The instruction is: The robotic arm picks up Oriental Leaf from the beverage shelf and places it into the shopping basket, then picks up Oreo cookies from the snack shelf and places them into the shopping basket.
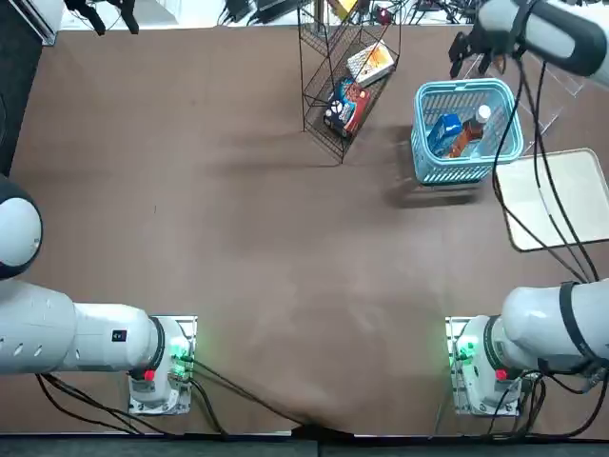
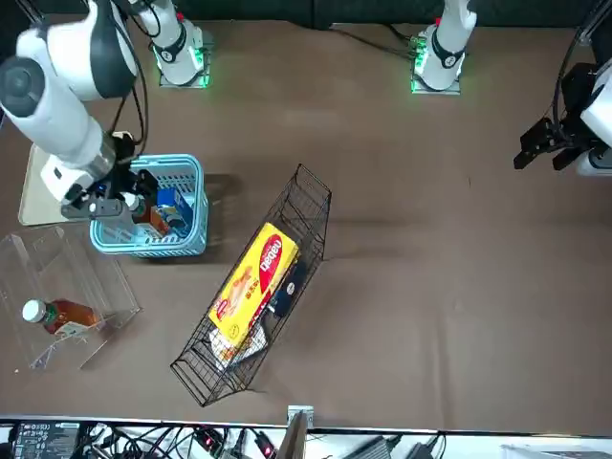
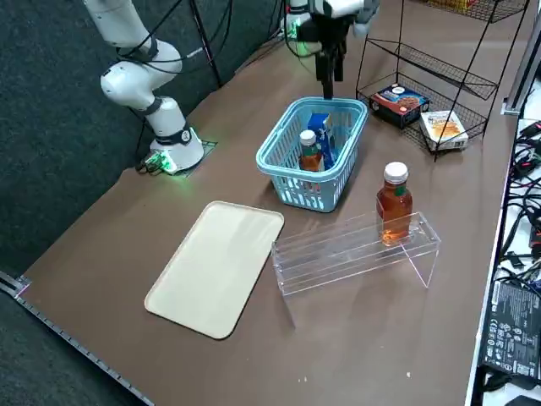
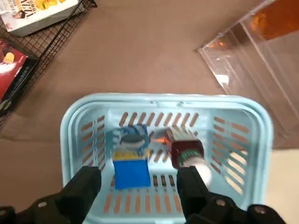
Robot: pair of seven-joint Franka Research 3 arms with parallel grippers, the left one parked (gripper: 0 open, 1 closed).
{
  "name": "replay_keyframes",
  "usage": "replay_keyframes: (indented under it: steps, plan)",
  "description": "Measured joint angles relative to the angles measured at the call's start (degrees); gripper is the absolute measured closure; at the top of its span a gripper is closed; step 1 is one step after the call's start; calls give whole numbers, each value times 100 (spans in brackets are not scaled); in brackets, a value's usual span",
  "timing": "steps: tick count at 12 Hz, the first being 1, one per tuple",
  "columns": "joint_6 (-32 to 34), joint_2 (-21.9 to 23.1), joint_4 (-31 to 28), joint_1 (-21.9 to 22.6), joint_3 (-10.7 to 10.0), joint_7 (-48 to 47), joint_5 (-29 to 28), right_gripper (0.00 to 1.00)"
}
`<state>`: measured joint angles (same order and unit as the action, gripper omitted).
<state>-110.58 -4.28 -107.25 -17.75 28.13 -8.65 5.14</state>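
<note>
Right wrist view: right fingers [image 4: 87,184], wide, gripping nothing; pack [image 4: 131,173] and bottle [image 4: 186,149] side by side beyond the tips, inside basket [image 4: 163,98]. Right side view: fingers above basket, upper middle; likely next, a straight lift away.

The robotic arm [image 2: 62,91], at the upper left of the front view, is glossy white with rounded joints, dark grey caps and bands, and black trailing cables [image 2: 143,105]. The right pincer [image 4: 135,198] is black, with round silvery screws [image 4: 221,202].
</note>
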Motion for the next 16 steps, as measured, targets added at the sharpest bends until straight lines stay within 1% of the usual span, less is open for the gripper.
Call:
replay_keyframes:
  steps: [3, 6, 8, 9, 10, 11, 14, 16]
  plan:
    - [920, 63, 611, -1, -7, 29, 0, 0]
    - [1618, 114, 1086, -7, -71, 208, -49, 0]
    - [1855, 226, 1251, -4, -205, 397, -58, 0]
    - [1906, 313, 1286, 8, -317, 553, -62, 0]
    - [1965, 415, 1297, 62, -493, 727, -75, 0]
    - [2044, 510, 1298, 170, -733, 883, -86, 0]
    - [2181, 734, 1297, 679, -1590, 1167, -100, 0]
    - [2185, 811, 1298, 997, -2076, 1307, -107, 0]
